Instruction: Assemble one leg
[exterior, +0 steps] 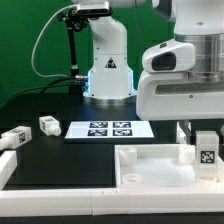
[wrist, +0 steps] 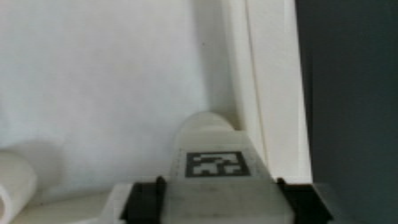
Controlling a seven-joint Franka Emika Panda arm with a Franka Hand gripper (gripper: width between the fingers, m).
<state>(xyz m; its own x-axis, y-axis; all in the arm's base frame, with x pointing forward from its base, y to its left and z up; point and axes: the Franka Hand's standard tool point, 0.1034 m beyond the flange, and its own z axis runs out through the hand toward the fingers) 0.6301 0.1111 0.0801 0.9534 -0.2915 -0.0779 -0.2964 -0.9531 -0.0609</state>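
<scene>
My gripper [exterior: 203,137] is shut on a leg [exterior: 206,151], a small white post with a black-and-white tag on its face. It holds the leg upright over the right part of the large white tray [exterior: 150,172]. In the wrist view the leg [wrist: 217,158] sits between my two dark fingers [wrist: 150,196], with my gripper [wrist: 221,200] over the tray floor [wrist: 107,80], close to its raised rim [wrist: 267,70]. Two more legs lie loose on the table, one [exterior: 48,125] left of the marker board and one [exterior: 13,137] at the exterior view's far left.
The marker board [exterior: 110,128] lies flat behind the tray. The robot base [exterior: 108,70] stands at the back. A white frame piece [exterior: 12,168] runs along the exterior view's left. A white rounded post [wrist: 15,185] stands in the tray beside the held leg.
</scene>
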